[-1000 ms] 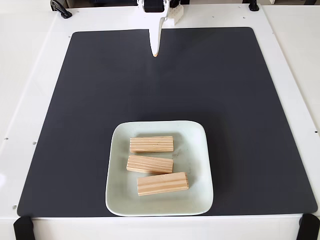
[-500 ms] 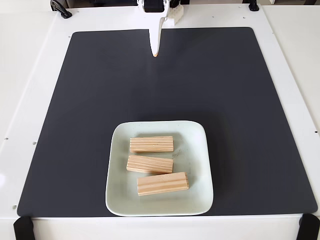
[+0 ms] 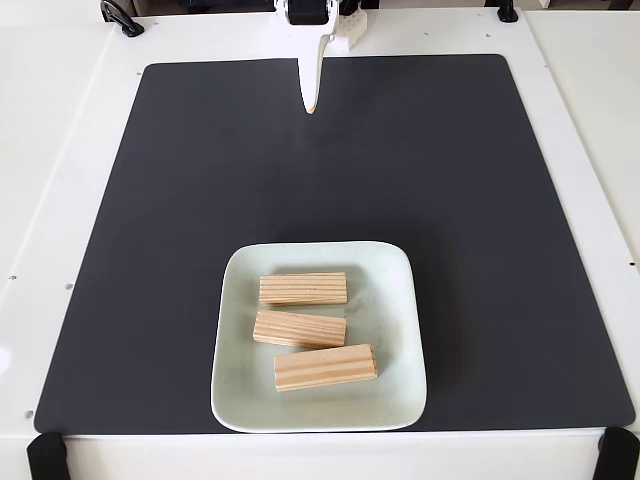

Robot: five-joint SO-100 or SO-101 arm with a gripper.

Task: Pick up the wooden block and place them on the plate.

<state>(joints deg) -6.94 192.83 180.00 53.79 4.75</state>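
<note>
Three wooden blocks [image 3: 303,289] lie on the plate [image 3: 392,262]; the gripper [image 3: 311,104], closed and empty, is well away from them.

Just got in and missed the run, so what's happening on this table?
Nothing is being handled right now. The gripper hangs at the far edge of the black mat, holding nothing, well away from the plate. Three wooden blocks lie side by side on the plate, two of them touching.
</note>
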